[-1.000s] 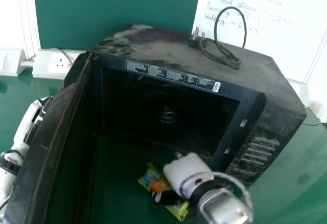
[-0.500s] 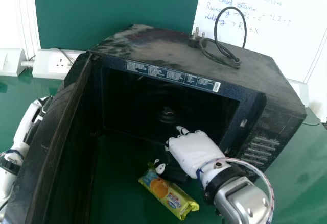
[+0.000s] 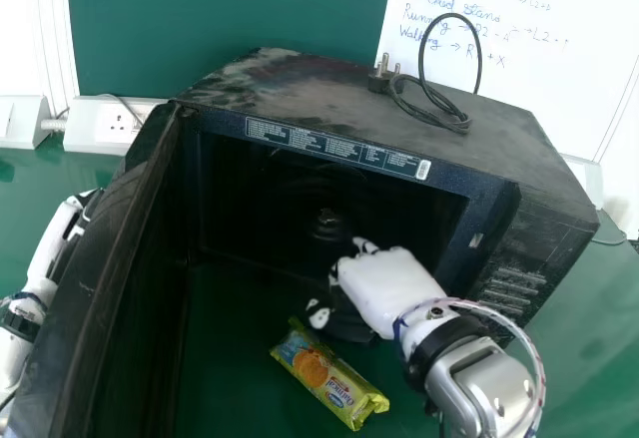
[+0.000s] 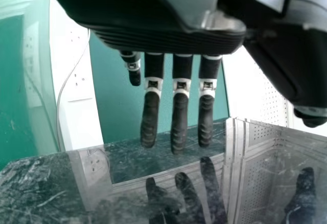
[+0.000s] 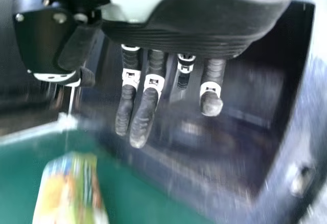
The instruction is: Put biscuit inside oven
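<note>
Biscuit packet (image 3: 329, 373) is lying on the green table (image 3: 230, 343), in front of the oven (image 3: 290, 84) and outside it. Right hand (image 3: 389, 283) is at the oven mouth, just beyond the packet: fingers apart, nothing gripped. Left hand (image 4: 180, 117) is beyond the door (image 3: 110, 248), fingers straight and apart, holding nothing. Status: door's open, so access is fine. Pick, lift in and release all remain. I'd call it early stage, no grasp yet.
</note>
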Tool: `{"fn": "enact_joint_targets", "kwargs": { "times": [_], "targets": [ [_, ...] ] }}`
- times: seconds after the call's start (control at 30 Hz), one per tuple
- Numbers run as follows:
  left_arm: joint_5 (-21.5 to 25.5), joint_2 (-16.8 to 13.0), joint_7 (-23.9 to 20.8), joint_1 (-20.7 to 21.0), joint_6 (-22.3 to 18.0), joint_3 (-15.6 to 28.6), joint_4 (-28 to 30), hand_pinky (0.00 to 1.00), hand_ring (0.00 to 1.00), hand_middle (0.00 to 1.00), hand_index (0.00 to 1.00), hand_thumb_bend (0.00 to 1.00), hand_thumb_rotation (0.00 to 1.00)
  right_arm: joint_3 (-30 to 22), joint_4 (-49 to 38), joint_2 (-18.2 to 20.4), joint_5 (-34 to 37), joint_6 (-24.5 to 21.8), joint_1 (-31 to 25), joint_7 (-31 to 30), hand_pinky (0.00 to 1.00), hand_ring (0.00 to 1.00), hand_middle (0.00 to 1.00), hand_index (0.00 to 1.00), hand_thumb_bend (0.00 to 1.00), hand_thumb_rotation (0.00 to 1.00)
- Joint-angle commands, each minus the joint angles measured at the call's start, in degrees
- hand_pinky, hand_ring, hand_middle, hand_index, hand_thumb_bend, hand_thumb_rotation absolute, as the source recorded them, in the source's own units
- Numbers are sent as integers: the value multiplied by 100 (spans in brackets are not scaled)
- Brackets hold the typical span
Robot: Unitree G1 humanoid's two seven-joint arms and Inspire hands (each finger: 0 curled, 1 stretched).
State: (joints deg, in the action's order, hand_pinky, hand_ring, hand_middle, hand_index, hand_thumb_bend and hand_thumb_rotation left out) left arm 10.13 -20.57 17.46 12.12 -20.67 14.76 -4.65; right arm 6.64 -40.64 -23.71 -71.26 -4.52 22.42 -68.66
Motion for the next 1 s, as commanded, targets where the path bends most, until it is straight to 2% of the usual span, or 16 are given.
{"fn": "enact_joint_targets", "kwargs": {
  "times": [0.0, 0.03, 0.07, 0.13, 0.17, 0.23, 0.3, 0.37, 0.47, 0.67, 0.77, 0.9, 0.93, 0.97],
  "targets": [
    [-8, 29, -29, -72, -2, -17, 24, 29, 35, 41, 48, 51, 6, 66, -73, -15, -26, -126, 80, -420, 9, 18, 30, 61, 67, 11],
    [-4, 31, -26, -72, -3, -19, 25, 29, 35, 41, 48, 51, 6, 91, -83, -46, -40, -135, 100, -577, 10, 19, 31, 65, 73, 13],
    [-4, 32, -26, -75, 1, -21, 31, 30, 36, 40, 48, 51, 6, 114, -91, -83, -53, -128, 121, -704, 14, 24, 36, 70, 82, 18],
    [-9, 30, -18, -75, -11, -27, 36, 30, 36, 40, 48, 51, 6, 173, -68, -164, -143, -72, 170, -941, 18, 29, 42, 75, 90, 24],
    [-12, 24, -10, -72, -24, -29, 32, 30, 36, 40, 48, 51, 6, 206, -49, -207, -177, -41, 207, -1055, 23, 37, 49, 77, 95, 28],
    [1, 24, -12, -81, 24, -29, 67, 30, 36, 40, 48, 51, 6, 270, -9, -280, -245, 13, 290, -1254, 33, 49, 60, 79, 99, 32],
    [26, 34, -15, -85, 61, -28, 94, 30, 36, 41, 48, 51, 6, 333, 40, -357, -265, 77, 382, -1438, 36, 52, 64, 83, 100, 36],
    [21, 38, -17, -79, 41, -26, 85, 29, 36, 41, 48, 51, 6, 381, 103, -417, -223, 134, 463, -1574, 32, 47, 61, 87, 100, 38],
    [3, 37, -26, -77, 38, -30, 97, 29, 36, 41, 48, 51, 6, 451, 233, -453, -187, 172, 544, -1696, 32, 47, 62, 90, 100, 41],
    [-16, 43, -50, -106, 79, -43, 189, 29, 36, 40, 48, 51, 6, 524, 453, -458, -164, 163, 534, -1664, 27, 39, 53, 94, 100, 42],
    [-6, 39, -41, -108, 80, -39, 197, 29, 35, 41, 48, 51, 6, 512, 492, -466, -147, 164, 455, -1546, 32, 48, 62, 94, 100, 42],
    [-52, 29, -50, -102, 38, -36, 177, 29, 35, 41, 48, 51, 6, 517, 567, -474, -104, 145, 437, -1515, 34, 51, 61, 94, 100, 42],
    [-53, 30, -49, -103, 39, -35, 177, 29, 35, 41, 48, 51, 6, 525, 591, -469, -109, 135, 430, -1515, 37, 55, 63, 94, 100, 42],
    [-53, 36, -53, -101, 37, -34, 173, 29, 35, 41, 48, 51, 6, 530, 611, -457, -115, 115, 418, -1524, 46, 67, 73, 93, 100, 41]
  ]
}}
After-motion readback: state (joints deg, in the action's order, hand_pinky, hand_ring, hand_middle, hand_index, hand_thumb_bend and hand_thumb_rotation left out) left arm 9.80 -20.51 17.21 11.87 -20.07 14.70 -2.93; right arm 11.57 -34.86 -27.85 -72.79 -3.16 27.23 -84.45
